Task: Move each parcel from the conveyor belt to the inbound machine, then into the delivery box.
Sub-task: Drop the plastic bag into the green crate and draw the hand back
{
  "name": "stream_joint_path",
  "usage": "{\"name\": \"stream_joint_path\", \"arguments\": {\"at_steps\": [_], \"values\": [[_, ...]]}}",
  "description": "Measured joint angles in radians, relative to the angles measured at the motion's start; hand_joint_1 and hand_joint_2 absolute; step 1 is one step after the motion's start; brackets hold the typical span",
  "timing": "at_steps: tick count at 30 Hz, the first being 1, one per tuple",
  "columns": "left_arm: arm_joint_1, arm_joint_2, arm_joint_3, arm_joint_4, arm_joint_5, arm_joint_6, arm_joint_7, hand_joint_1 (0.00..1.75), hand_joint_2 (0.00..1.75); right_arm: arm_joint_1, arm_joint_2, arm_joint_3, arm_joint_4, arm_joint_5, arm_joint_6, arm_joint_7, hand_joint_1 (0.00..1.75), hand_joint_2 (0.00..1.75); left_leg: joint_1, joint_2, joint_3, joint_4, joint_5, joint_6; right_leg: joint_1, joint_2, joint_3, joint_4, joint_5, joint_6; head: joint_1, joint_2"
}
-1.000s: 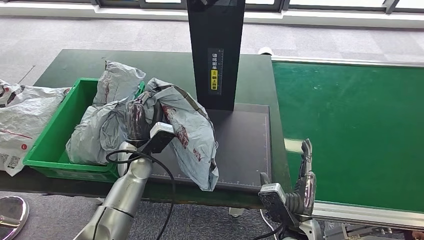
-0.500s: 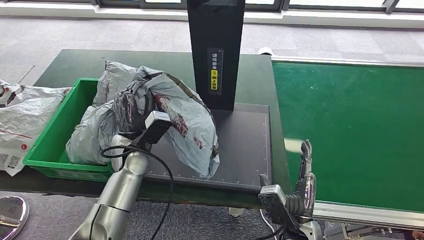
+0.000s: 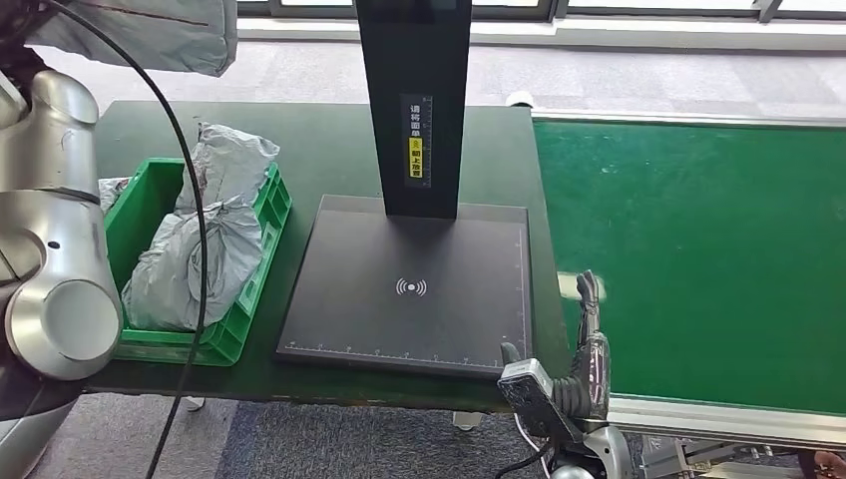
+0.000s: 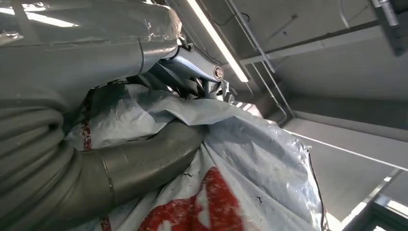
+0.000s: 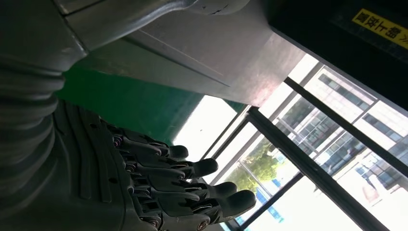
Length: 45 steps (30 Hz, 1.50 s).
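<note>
Between the earlier pictures and this one, the left arm [image 3: 50, 259] had swung up and outward, carrying the grey parcel [image 3: 150, 35] off the scanner pad [image 3: 409, 289], so that the pad's wireless mark lay uncovered; the whole view had shifted a little too. In the left wrist view the left hand [image 4: 144, 159] gripped the parcel [image 4: 250, 159], its thumb pressed into the crumpled plastic (red print showed just below it). From the head view the parcel hung high at the upper left corner, above and a little behind the green bin [image 3: 249, 299].

Nearest the robot, the right hand [image 3: 589, 349] stood upright at the near edge of the conveyor belt [image 3: 698, 249], holding nothing, with its fingers [image 5: 192, 192] straight and close together.

The step in hand looked like the drop into the bin. It would go best if the arm came down over the middle of the bin before the fingers let go, since two grey bags [image 3: 200, 249] already filled much of it and one leaned over its far rim; a release too high or too far out could send the soft bag sliding onto the table.

Farther off, the dark green table [image 3: 319, 140] carried the bin and the pad, with the black post [image 3: 414, 100] rising at the pad's far edge. Beyond lay grey carpet [image 3: 599, 80] and a line of window frames.
</note>
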Motion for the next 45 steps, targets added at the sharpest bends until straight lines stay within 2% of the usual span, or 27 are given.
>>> {"name": "stream_joint_path", "arguments": {"at_steps": [3, 8, 14, 16, 24, 32, 40, 45], "values": [[-0.024, 0.017, 0.043, 0.042, -0.026, 0.002, 0.0, 1.75, 1.75, -0.017, 0.004, 0.0, 0.011, 0.002, 0.001, -0.004, 0.0, 1.75, 0.0, -0.01, -0.002, 0.0, 0.001, -0.001, 0.001, -0.009, 0.003, 0.0, -0.002, 0.0, 0.0, 0.0], [-0.039, 0.03, 0.082, 0.079, -0.09, -0.009, 0.023, 1.75, 1.75, -0.026, 0.008, 0.0, 0.026, 0.002, 0.005, -0.006, 0.0, 1.75, 0.0, -0.009, -0.002, 0.0, 0.001, -0.001, 0.0, -0.009, 0.002, 0.0, -0.002, 0.0, 0.001, 0.0], [-0.039, 0.062, 0.084, 0.153, -0.144, -0.12, 0.185, 1.75, 1.75, -0.025, 0.008, 0.0, 0.032, 0.011, 0.013, -0.003, 0.0, 1.75, 0.0, -0.009, -0.002, 0.0, 0.001, -0.001, -0.001, -0.009, 0.002, 0.0, -0.001, 0.001, 0.001, 0.0], [-0.028, 0.074, 0.083, 0.193, -0.145, -0.145, 0.213, 1.75, 1.75, -0.023, 0.008, 0.0, 0.032, 0.014, 0.017, -0.001, 0.0, 1.75, 0.0, -0.009, -0.002, 0.0, 0.001, -0.001, -0.001, -0.008, 0.002, 0.0, -0.001, 0.001, 0.001, 0.0], [0.123, 0.087, 0.075, 0.303, -0.144, -0.123, 0.213, 1.75, 1.75, -0.022, 0.008, 0.0, 0.035, 0.023, 0.025, 0.006, 0.0, 1.75, 0.0, -0.009, -0.002, 0.0, 0.001, -0.001, -0.001, -0.008, 0.002, 0.0, -0.001, 0.001, 0.001, 0.0], [0.316, 0.061, 0.075, 0.34, -0.146, -0.049, 0.2, 1.75, 1.75, -0.012, 0.008, 0.0, 0.043, 0.033, 0.019, 0.024, 0.0, 1.75, -0.002, -0.008, -0.002, 0.0, 0.001, -0.001, -0.001, -0.007, 0.001, 0.0, -0.002, 0.001, 0.001, 0.0], [0.421, 0.043, 0.075, 0.366, -0.14, -0.02, 0.212, 1.75, 1.75, -0.005, 0.008, 0.0, 0.043, 0.041, 0.02, 0.027, 0.0, 1.75, -0.002, -0.007, -0.002, 0.0, 0.0, 0.0, -0.001, -0.007, 0.001, 0.0, -0.002, 0.001, 0.001, 0.0], [0.463, 0.044, 0.087, 0.368, -0.123, -0.005, 0.183, 1.75, 1.75, -0.007, 0.008, 0.0, 0.043, 0.042, 0.026, 0.03, 0.0, 1.75, -0.001, -0.008, -0.002, 0.0, 0.0, 0.0, -0.001, -0.007, 0.001, 0.0, -0.002, 0.001, 0.001, 0.0]]}}
